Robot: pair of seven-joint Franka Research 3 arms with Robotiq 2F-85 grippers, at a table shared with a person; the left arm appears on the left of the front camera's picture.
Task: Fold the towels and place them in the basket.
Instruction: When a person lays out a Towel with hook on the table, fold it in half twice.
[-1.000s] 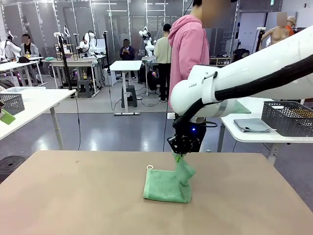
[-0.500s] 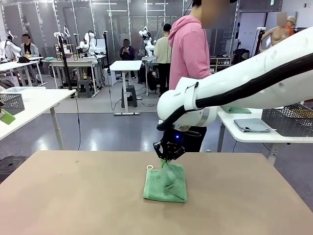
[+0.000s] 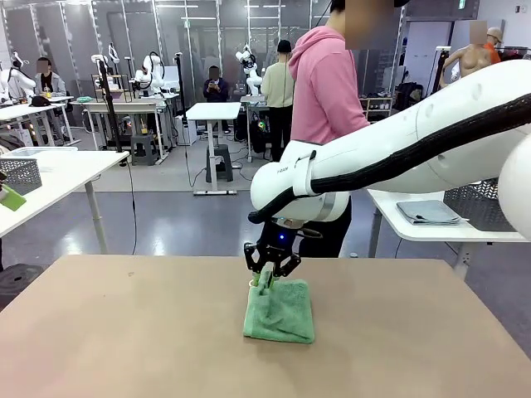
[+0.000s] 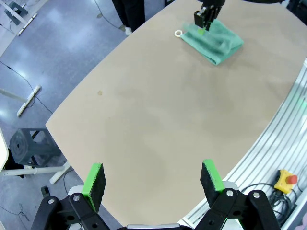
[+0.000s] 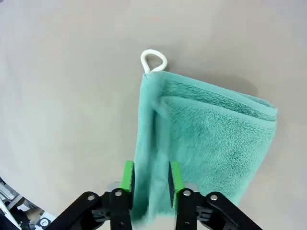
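Towels: one green towel [image 3: 282, 315], folded.
Right pincer [image 3: 266, 279]: clamped on its edge; moved leftward.
Left pincer [image 4: 152, 178]: wide open, empty.

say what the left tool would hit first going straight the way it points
Probably the bare tan tabletop: the open left tool aims at it, well apart from the folded mint green terry towel. Depth is hard to judge.
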